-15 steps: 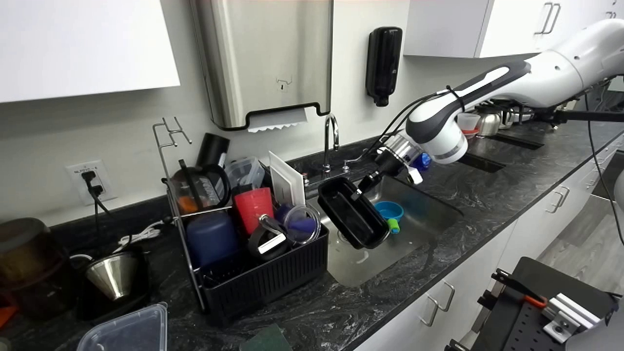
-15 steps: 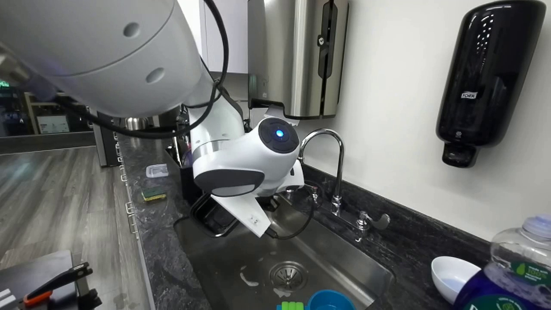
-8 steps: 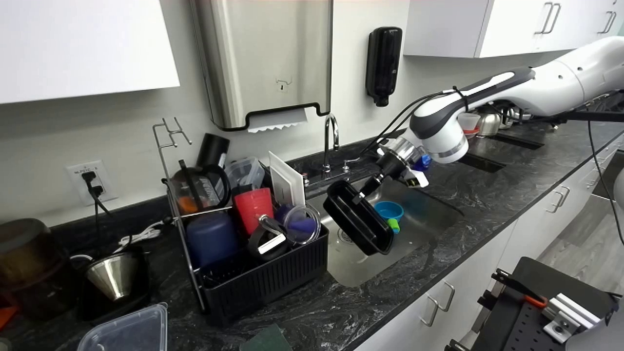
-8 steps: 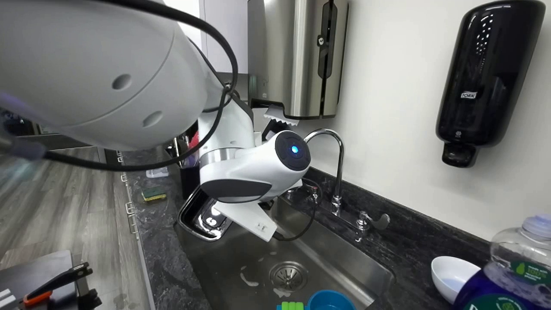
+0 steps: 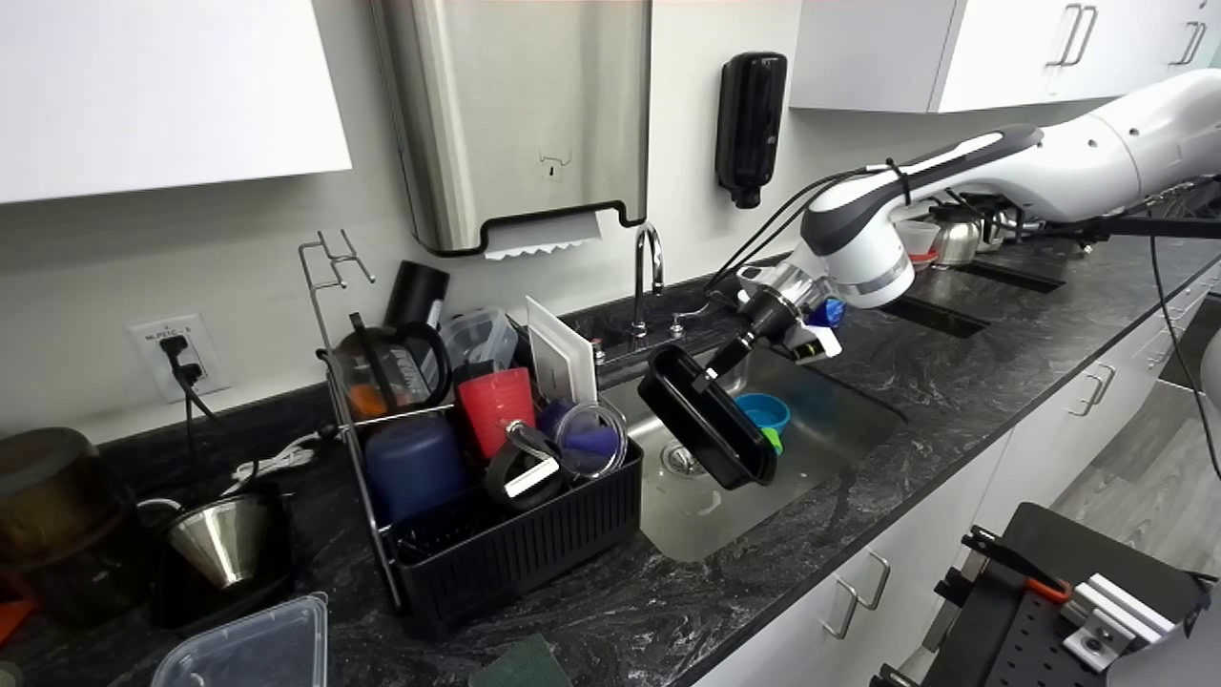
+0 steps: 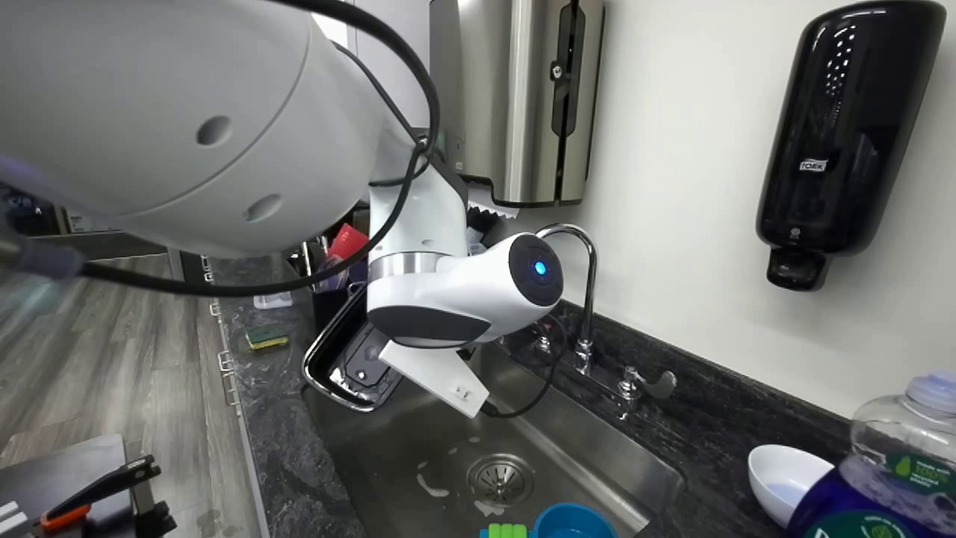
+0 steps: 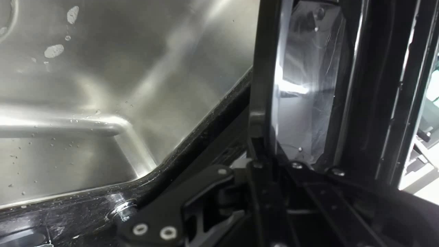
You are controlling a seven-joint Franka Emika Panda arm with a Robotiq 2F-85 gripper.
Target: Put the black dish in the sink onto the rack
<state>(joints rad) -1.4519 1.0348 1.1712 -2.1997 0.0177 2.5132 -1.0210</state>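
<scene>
Raised above the sink [image 5: 701,536], the black dish [image 5: 689,410] hangs tilted, its hollow side facing outward. My gripper [image 5: 706,379] is shut on the dish's long side wall. Close up in the wrist view, that wall of the black dish [image 7: 308,89] runs between the fingers of the gripper [image 7: 265,151]; the shiny inside is on the right. An exterior view shows the dish's rim [image 6: 317,366] beside the arm, which covers the fingers there. Left of the sink stands the black rack [image 5: 534,553], holding a red cup [image 5: 498,410] and a dark blue container [image 5: 415,468].
A blue bowl [image 5: 766,410] with a green item [image 5: 773,440] beside it lies in the sink. The chrome faucet [image 6: 590,299] rises behind the basin. A white bowl [image 6: 788,478] and a soap bottle [image 6: 866,486] stand on the counter. A paper towel dispenser [image 5: 544,124] hangs above.
The arm and the held dish have shifted slightly away from the rack. The dish dipped a little, then rose again, and its hollow side shows more in an exterior view.
</scene>
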